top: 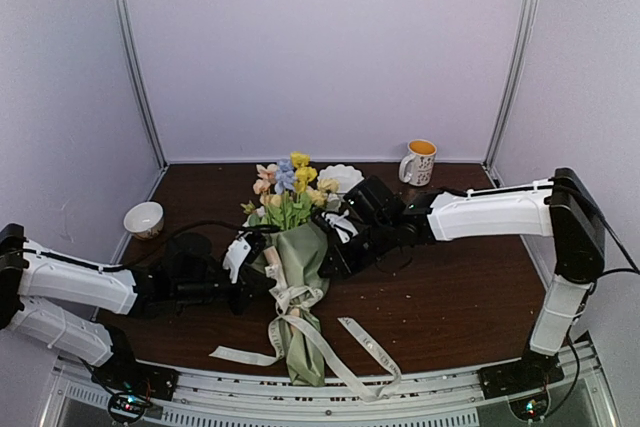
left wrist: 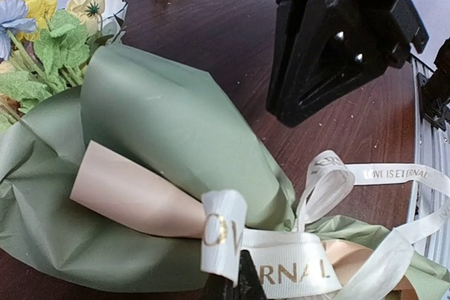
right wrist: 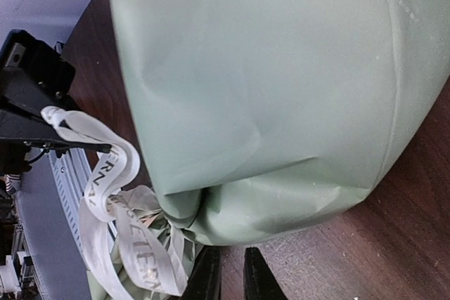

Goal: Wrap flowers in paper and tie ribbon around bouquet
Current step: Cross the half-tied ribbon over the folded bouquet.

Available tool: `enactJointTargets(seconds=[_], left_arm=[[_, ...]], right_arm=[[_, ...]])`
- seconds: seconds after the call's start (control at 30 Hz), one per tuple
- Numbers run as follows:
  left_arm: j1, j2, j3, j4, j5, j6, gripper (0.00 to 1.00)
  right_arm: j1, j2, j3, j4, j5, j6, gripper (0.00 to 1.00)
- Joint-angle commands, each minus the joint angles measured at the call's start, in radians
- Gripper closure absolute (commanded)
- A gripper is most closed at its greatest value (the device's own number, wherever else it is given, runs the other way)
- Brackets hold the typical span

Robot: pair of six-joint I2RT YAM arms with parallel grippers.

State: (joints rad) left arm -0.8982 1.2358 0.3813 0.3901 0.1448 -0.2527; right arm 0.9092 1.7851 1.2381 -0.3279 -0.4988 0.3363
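The bouquet lies mid-table, a sage-green paper point(top: 305, 257) cone with pastel flowers point(top: 290, 187) at its far end. The paper's peach side point(left wrist: 133, 194) shows at a fold. Cream ribbon point(top: 300, 332) is knotted round the neck, its tails trailing toward the near edge. My left gripper point(left wrist: 238, 279) is shut on a ribbon loop point(left wrist: 225, 233) printed with gold letters. My right gripper point(right wrist: 233, 279) sits low against the cone's right side. Its fingers stand slightly apart with bare table between them, just short of the paper point(right wrist: 267, 89).
A white bowl point(top: 143, 218) stands at the far left. A scalloped white dish point(top: 341, 178) sits behind the flowers. A white mug point(top: 419, 161) is at the back right. Ribbon tails reach the table's near edge point(top: 360, 387).
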Motion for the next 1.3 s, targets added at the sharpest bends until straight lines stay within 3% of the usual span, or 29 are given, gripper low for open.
enactJointTargets(seconds=[0.0,0.37,0.93,1.27], left_arm=[[0.005,-0.012,-0.008,0.017,-0.008,0.007,1.00],[0.005,0.004,0.007,0.011,0.003,0.007,1.00],[0.020,0.042,0.039,-0.009,-0.022,0.005,1.00],[0.029,0.076,0.049,0.012,0.007,0.002,1.00]], right_arm=[[0.021,0.069,0.042,0.020,-0.074,-0.019,0.88],[0.037,0.140,0.049,0.169,-0.324,-0.001,0.87],[0.052,0.234,0.152,0.076,-0.372,-0.211,0.74],[0.087,0.265,0.184,0.050,-0.420,-0.280,0.77]])
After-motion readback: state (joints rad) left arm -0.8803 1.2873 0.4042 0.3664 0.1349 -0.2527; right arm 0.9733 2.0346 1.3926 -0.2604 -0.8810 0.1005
